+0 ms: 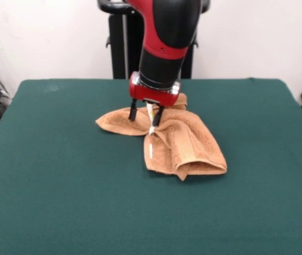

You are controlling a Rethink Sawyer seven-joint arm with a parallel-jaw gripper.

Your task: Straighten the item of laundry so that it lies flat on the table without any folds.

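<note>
Towel (pixel 180 143) lies bunched and folded on the green bench (pixel 60 175), soft and light. The gripper (pixel 146 114) stands with jaws spread over its pinched middle; a loose corner looks the better hold.

Towel (pixel 180 141): orange-tan terry, uniform colour, with a white strip along one edge near its middle. Bench (pixel 60 175): dark green cloth top, plain, unpatterned. Arm (pixel 164 37): red and black, with a silver band above the red wrist. Gripper (pixel 146 113): black jaws.
</note>
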